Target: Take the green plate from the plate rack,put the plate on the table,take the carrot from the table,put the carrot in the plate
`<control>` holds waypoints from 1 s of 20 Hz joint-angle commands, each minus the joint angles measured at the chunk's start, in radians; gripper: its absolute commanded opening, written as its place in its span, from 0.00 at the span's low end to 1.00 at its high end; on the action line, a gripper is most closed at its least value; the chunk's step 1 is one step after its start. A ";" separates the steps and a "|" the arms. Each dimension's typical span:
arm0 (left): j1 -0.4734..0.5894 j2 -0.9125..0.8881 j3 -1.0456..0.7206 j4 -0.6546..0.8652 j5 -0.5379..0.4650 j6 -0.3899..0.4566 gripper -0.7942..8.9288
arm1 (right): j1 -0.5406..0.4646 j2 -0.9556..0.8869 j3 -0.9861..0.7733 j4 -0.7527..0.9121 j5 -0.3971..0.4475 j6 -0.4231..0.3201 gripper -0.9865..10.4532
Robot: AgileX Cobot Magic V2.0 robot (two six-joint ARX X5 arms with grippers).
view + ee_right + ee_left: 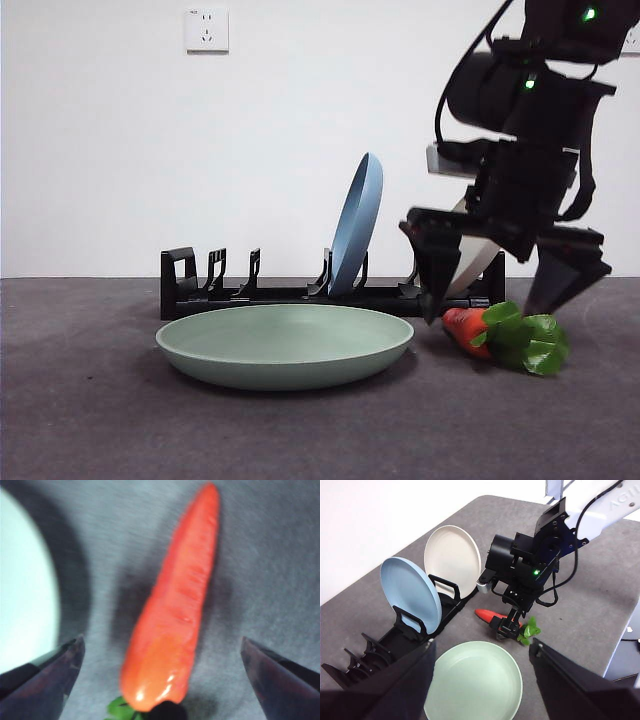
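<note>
The green plate (285, 345) (475, 680) lies flat on the table (90, 420), in front of the plate rack (200, 290) (395, 640). Just right of it lies the carrot (470, 328) (487, 615) (172, 620), its leaves pointing away from the plate. My right gripper (485, 310) (512, 627) (162, 645) hangs low over the carrot, open, with one jaw on each side of the orange body and not touching it. My left gripper (482, 647) is held high above the green plate, open and empty.
A blue plate (355, 225) (410, 592) and a beige plate (451, 560) stand upright in the rack behind the carrot. The green plate's rim (25, 590) is close beside the right gripper. The table's edge (620, 630) runs beyond the carrot.
</note>
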 commanded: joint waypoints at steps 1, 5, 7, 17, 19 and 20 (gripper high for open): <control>-0.001 -0.006 -0.003 -0.002 0.005 -0.016 0.41 | 0.002 0.034 0.001 0.002 0.006 0.018 0.55; -0.001 -0.006 -0.003 -0.002 0.004 -0.015 0.41 | 0.002 0.041 0.001 0.010 0.002 0.024 0.24; -0.001 -0.006 -0.003 -0.002 0.004 -0.015 0.41 | 0.002 0.041 0.001 0.008 0.002 0.024 0.13; -0.001 -0.006 -0.003 -0.002 0.004 -0.014 0.41 | 0.009 -0.106 0.001 -0.027 0.003 0.029 0.07; -0.001 -0.006 -0.003 -0.001 0.004 -0.014 0.41 | 0.025 -0.187 0.002 -0.026 0.002 0.044 0.07; -0.001 -0.006 -0.003 -0.001 0.004 -0.014 0.41 | 0.040 -0.221 0.002 -0.026 0.002 0.046 0.07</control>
